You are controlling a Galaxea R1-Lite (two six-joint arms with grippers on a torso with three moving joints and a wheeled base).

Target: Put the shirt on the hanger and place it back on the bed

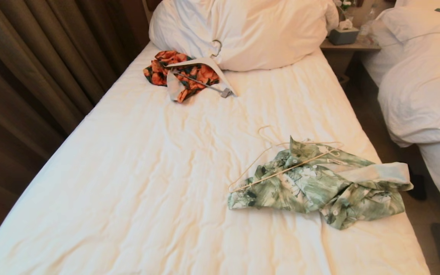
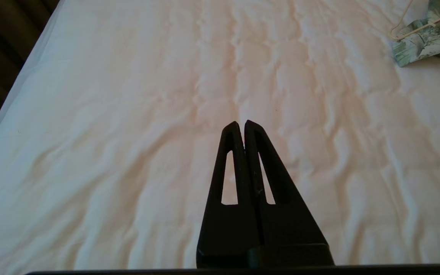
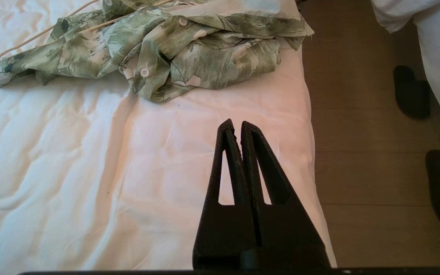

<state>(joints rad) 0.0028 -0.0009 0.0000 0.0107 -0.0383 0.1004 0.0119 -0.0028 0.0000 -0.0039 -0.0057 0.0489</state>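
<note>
The green and white leaf-print shirt point(image 1: 319, 187) lies crumpled near the right edge of the bed point(image 1: 147, 172). The thin cream hanger point(image 1: 277, 158) lies across the shirt's upper part, its hook point(image 1: 266, 133) pointing toward the pillows. The head view shows neither gripper. In the left wrist view my left gripper point(image 2: 241, 123) is shut and empty over bare sheet, the shirt's corner point(image 2: 426, 42) far off. In the right wrist view my right gripper point(image 3: 233, 123) is shut and empty above the sheet, short of the shirt point(image 3: 166, 49), by the bed's right edge.
An orange floral garment point(image 1: 181, 72) with a broad white clip hanger point(image 1: 204, 67) lies by the big pillows point(image 1: 243, 30). A nightstand point(image 1: 348, 46) and a neighbouring bed with a heaped duvet point(image 1: 422, 88) stand to the right. Dark slippers point(image 3: 411, 91) sit on the wooden floor.
</note>
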